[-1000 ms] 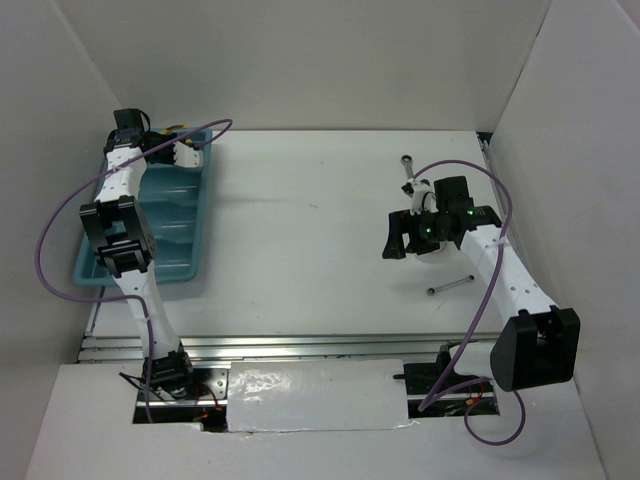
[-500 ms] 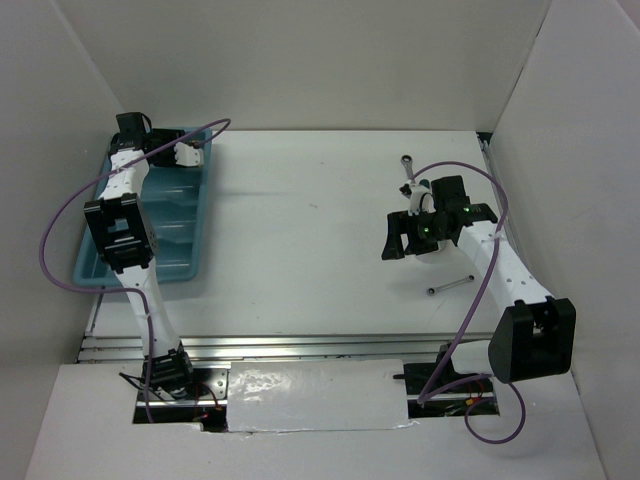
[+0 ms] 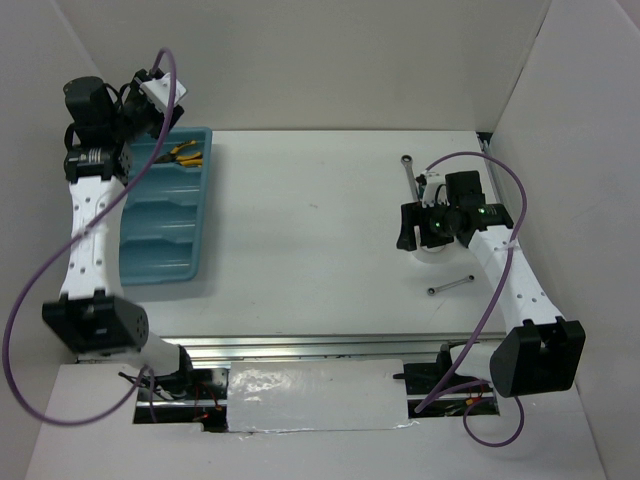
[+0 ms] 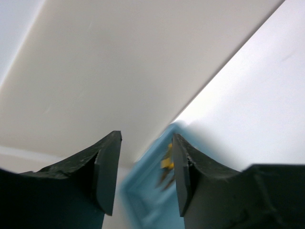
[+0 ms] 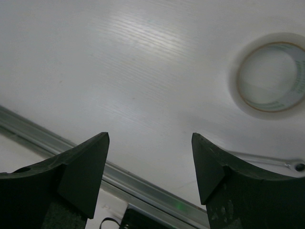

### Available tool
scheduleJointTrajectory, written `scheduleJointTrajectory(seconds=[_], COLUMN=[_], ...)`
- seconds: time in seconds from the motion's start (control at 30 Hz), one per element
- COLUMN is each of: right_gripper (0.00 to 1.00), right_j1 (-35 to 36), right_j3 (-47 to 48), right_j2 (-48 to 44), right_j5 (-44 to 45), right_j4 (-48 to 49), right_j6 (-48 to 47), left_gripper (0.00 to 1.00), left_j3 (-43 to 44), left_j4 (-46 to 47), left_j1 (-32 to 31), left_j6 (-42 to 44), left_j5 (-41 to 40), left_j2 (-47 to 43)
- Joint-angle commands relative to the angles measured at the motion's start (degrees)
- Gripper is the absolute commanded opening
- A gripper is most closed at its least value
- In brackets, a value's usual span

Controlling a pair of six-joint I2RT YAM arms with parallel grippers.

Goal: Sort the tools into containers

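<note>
Pliers (image 3: 183, 153) lie in the tray (image 3: 203, 215) below the open, empty left gripper (image 4: 145, 143), while the tape ring (image 5: 271, 78) and two wrenches (image 3: 407, 172) near the open, empty right gripper (image 5: 150, 138) are unsorted.

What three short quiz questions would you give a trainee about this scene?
1. True or false: the pliers lie in the farthest compartment of the tray.
2. How many wrenches lie on the table?
3. Where is the tape ring? A: in the tray. B: on the table. C: on top of a wrench.
Key: 1 true; 2 two; 3 B.
</note>
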Motion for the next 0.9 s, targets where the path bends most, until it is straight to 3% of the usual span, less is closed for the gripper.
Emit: scheduleJointTrajectory(seconds=[0.0, 0.03, 0.1, 0.13, 0.27, 0.47, 0.87], right_gripper=[0.76, 0.73, 0.67, 0.66, 0.67, 0.68, 0.67], right_j1=[-0.97, -1.67, -2.2, -2.55, -3.0, -3.0, 3.59], right_j3=[3.58, 4.29, 5.96, 6.66, 9.65, 16.33, 15.37], right_j2=[0.74, 2.07, 6.72, 8.39, 16.12, 27.64, 34.59], right_j5=[11.8, 13.91, 18.93, 20.16, 22.46, 24.04, 23.07], right_j4=[-1.62, -2.84, -3.64, -3.99, -3.12, -5.14, -4.44], right_j6=[-1.88, -3.8, -5.83, -7.58, -10.85, -12.52, -12.26], left_gripper=[0.6, 0.63, 0.8, 0.82, 0.99, 0.99, 0.99], left_j3=[-7.93, -14.65, -21.19, -27.32, -38.17, -43.46, -45.57], left_j4=[-7.19, -7.63, -7.55, -6.67, -4.13, -6.92, -9.04], left_j1=[-3.37, -3.73, -4.08, -4.52, -6.19, -8.48, -7.77], left_j6=[-25.95, -28.88, -36.18, -38.65, -43.32, -40.7, -39.99], left_j5=[-0.87, -0.09, 2.81, 3.78, 10.29, 7.48, 0.27], left_j2=[-9.0, -13.72, -18.31, -22.17, -28.96, -32.49, -32.67])
